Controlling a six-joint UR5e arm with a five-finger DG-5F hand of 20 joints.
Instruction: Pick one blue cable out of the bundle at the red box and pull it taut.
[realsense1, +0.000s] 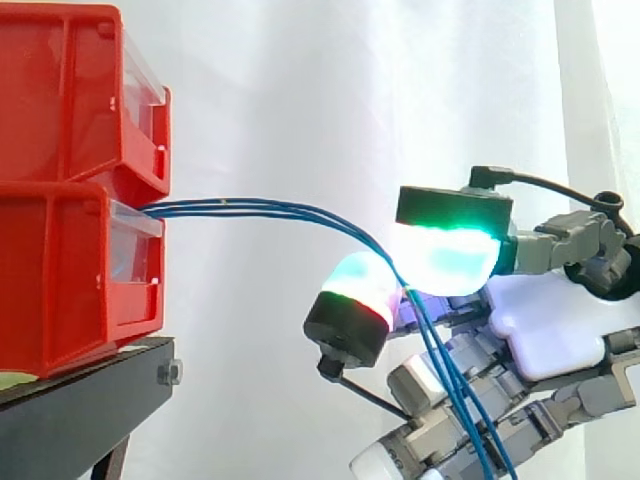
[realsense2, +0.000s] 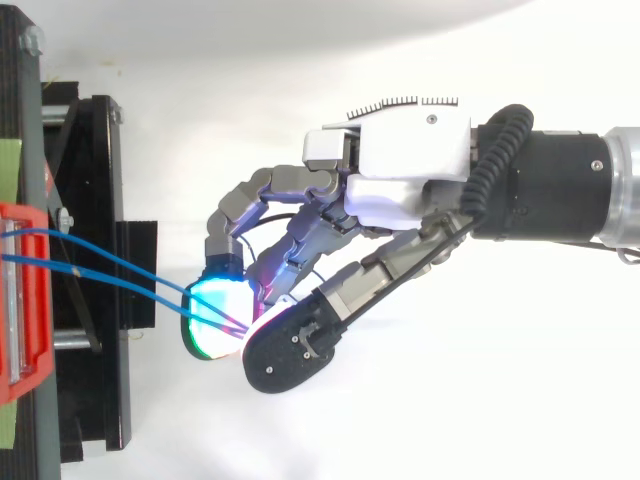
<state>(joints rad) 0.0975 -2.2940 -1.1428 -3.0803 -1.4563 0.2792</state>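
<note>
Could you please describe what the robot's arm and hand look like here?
The hand has grey metallic finger links, a white palm cover and thick black-backed fingertip pads glowing green, cyan and white, one with a red edge. The arm behind it is a black cylinder ending in a silver-grey section.

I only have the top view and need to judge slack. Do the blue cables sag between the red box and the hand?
Observer: Side on, the blue cables run almost level with no sag, then bend sharply downward at the hand.
Operator: I count two strands. Is that right?
Observer: Three show from the side. They come out together from the gap between the upper red bin and the lower red bin.
Operator: Where do they go past the pads?
Observer: They hang down below the hand and leave at the picture's lower edge.
</note>
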